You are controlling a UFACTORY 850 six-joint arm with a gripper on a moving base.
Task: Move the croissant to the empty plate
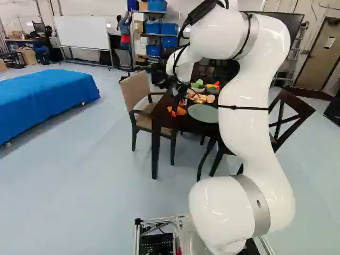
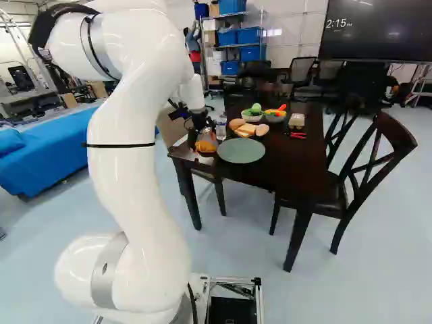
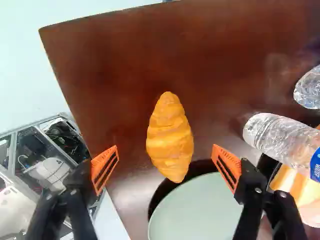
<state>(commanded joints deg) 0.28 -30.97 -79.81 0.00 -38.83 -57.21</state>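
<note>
Looks like grab time. Black two-fingered gripper point(image 3: 165, 147) spread wide, nothing in its grasp, orange pads point(image 3: 227, 157) well off either flank of the golden-orange, ridged croissant point(image 3: 170, 137). Croissant lying on the dark brown wooden table point(image 3: 100, 60), one tip pointing at the round pale green plate point(image 3: 197, 210). Hard to tell from the wrist view whether actually touching the rim or just beside it.

For a clean pick: come straight down, keep the croissant centred, close across the fat middle rather than a tapered tip. Nice alignment for that already (long axis running across the closing direction, so no big twist needed). Squeeze gently, probably soft stuff. Watch the plate-side finger on the way down, could clip the rim and shove the plate. Also mind the clear plastic bottle point(image 3: 272, 135) standing upright. Then lift clear before the short hop over, and set down mid-plate.

As for the surface: smooth, a bit glossy, maybe slidey under a sideways nudge. Pick spot right near a table corner, so no pushing outward. Around it, a beige armchair point(image 1: 135, 87), a dark wooden cross-backed chair point(image 2: 378, 162), pale blue floor point(image 1: 90, 186), and farther off, a white board point(image 1: 82, 33).
</note>
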